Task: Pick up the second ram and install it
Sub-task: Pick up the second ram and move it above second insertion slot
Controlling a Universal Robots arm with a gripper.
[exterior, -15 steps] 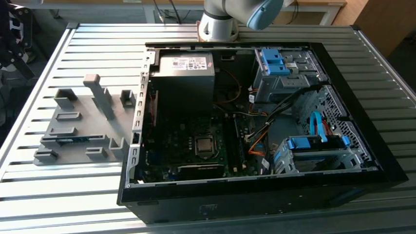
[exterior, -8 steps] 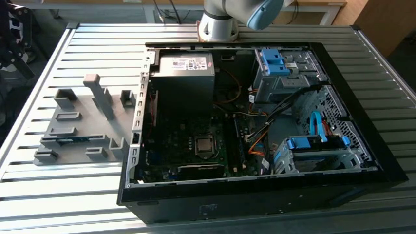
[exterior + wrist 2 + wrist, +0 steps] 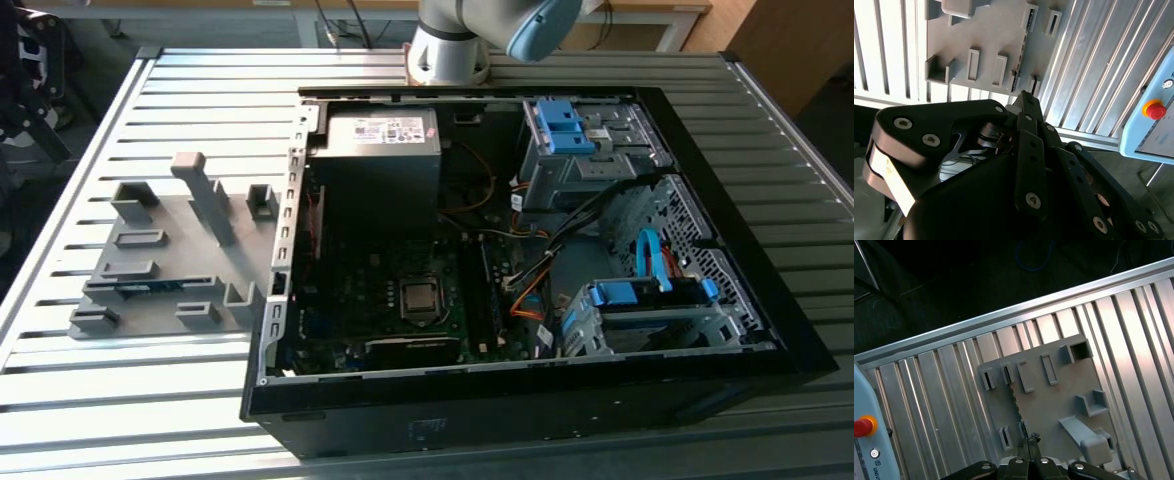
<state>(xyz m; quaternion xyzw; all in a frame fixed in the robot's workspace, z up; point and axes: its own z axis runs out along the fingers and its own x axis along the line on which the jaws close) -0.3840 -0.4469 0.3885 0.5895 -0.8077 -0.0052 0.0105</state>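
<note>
Slatted table [image 3: 160, 400] | exterior view: open case [image 3: 534, 405] | first wrist view: ram [image 3: 1015, 401]

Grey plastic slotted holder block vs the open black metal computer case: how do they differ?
The grey plastic slotted holder block is far smaller and lower than the open black metal computer case. The holder carries one thin blue-green ram stick on edge; the case holds a dark circuit board, cables and blue brackets. Both sit on the slatted metal table.

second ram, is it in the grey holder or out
In: the second ram stands on edge across two slots of the grey holder.
</note>
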